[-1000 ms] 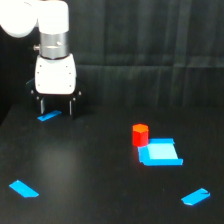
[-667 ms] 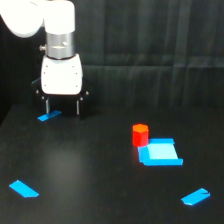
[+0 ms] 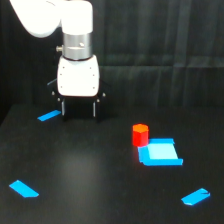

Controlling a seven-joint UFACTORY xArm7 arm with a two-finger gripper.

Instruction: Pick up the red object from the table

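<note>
The red object (image 3: 140,134) is a small red block with an orange-tinted top, standing on the black table (image 3: 90,170) just right of centre. It touches the upper left corner of a flat blue square (image 3: 159,152). My gripper (image 3: 79,111) hangs from the white arm, up and to the left of the red object, well apart from it. Its two dark fingers (image 3: 63,108) point down and stand open with nothing between them.
A blue strip (image 3: 49,116) lies just left of the gripper. Another blue strip (image 3: 23,188) sits at the lower left, and a third (image 3: 195,196) at the lower right. A dark curtain closes the back.
The arm has moved toward the exterior view's right, away from the blue strip it stood over, closing some of the gap to the red object. The fingers have stayed open.
</note>
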